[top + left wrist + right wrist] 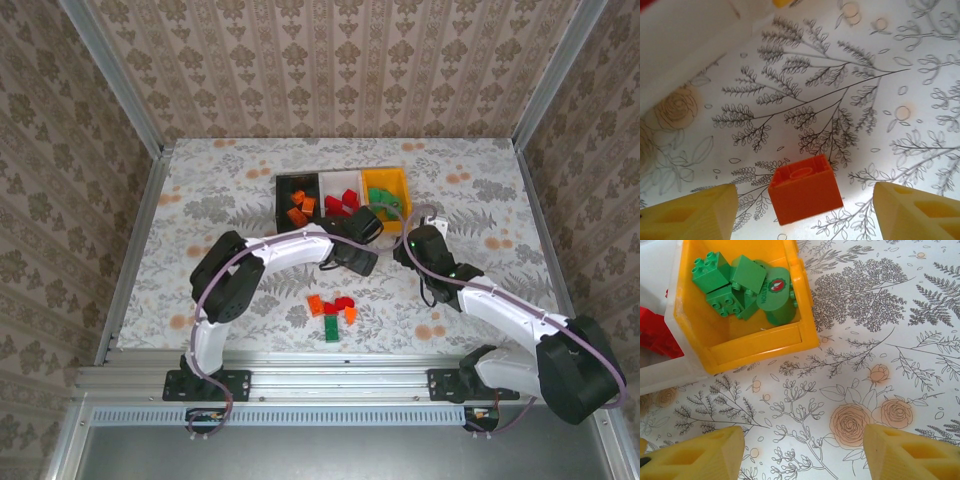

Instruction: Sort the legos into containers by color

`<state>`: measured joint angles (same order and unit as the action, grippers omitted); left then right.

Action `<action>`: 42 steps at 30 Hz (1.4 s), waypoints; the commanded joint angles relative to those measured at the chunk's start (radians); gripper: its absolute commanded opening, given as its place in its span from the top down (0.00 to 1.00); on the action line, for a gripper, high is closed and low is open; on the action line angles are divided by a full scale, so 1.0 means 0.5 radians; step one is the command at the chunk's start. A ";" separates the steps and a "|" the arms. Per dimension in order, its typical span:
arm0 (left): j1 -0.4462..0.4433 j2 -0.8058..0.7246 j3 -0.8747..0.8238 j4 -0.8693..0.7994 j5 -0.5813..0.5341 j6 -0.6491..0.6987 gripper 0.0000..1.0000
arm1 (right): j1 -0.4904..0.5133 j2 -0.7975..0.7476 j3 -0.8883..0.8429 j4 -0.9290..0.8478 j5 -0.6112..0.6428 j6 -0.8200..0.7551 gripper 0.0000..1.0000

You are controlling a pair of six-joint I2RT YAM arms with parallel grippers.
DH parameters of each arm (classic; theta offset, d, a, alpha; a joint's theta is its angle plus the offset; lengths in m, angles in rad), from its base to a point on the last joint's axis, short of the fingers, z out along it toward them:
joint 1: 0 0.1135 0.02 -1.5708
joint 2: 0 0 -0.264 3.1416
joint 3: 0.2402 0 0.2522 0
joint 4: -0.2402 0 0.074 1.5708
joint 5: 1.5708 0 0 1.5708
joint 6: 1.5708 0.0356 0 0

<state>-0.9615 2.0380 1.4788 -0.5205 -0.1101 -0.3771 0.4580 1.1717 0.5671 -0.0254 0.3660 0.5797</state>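
The left tool (pixel 804 192) is released, its fingers (pixel 695 212) on either side of an orange brick (pixel 805 197), seemingly on the tabletop (pixel 865 75), not touching it. The brick looks light, hard and slippery; better to pinch its flat sides. The right tool (pixel 803 435) hangs released, empty.

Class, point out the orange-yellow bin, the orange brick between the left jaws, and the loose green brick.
orange-yellow bin (pixel 760 342), right wrist view, near wall.
orange brick (pixel 805 197), left wrist view, side face.
loose green brick (pixel 331 330), top external view, its middle.
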 commanded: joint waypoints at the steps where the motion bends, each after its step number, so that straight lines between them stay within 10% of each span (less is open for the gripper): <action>1: -0.011 0.080 0.077 -0.097 -0.053 -0.147 0.31 | -0.009 -0.041 -0.027 0.021 -0.007 -0.015 0.35; 18: -0.006 0.129 0.043 0.038 -0.153 -0.203 0.60 | -0.010 -0.076 -0.045 0.051 -0.048 -0.021 0.38; 29: 0.008 -0.194 0.039 -0.093 -0.256 -0.078 0.61 | -0.008 -0.073 -0.048 0.055 -0.062 -0.021 0.38; 42: 0.758 -0.223 0.404 -0.513 -0.143 0.060 0.57 | 0.013 0.066 -0.023 0.221 -0.409 -0.102 0.38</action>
<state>-0.6064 1.8442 1.6539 -0.6716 -0.2218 -0.3691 0.4591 1.1809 0.5529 0.0280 0.2642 0.5632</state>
